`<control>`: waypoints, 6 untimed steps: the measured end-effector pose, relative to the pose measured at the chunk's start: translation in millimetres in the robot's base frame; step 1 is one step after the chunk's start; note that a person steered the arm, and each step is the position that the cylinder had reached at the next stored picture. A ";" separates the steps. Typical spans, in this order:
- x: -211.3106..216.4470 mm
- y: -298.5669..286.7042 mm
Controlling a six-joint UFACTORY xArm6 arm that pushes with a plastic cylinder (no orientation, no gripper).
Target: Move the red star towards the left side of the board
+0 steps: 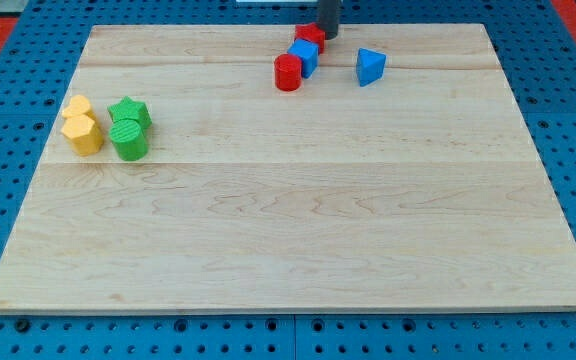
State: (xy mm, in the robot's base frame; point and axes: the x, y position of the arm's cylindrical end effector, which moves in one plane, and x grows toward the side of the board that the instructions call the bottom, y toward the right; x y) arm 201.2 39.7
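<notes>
**A:** My tip [326, 36] sits at the far edge of the desk [288, 250], and the red star [309, 36] is right beside it, on its view-left side, touching or nearly so.

**B:** And the grip? Clenched, released?

**A:** Neither. It's a bare rod, holding nothing; it can only shove.

**B:** So it's on the correct side for a leftward push.

**A:** Yes, but look just down-left of my tip: the blue cube [304, 58] leans against the star, with the red cylinder [288, 72] beyond it. (The blue triangle [370, 66], down-right of my tip, is out of the way.)

**B:** Advice, then?

**A:** I'd say meet the star squarely at its middle and drive straight towards the view's left, along the top edge. Too low a line likely drags the cube along or spins the star away.
</notes>
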 end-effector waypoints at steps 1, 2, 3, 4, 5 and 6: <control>0.1 -38.7; 0.1 -71.6; 4.8 -68.9; 6.2 -0.9; 29.2 19.7; 29.9 -8.4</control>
State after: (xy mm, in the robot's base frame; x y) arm 231.1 31.3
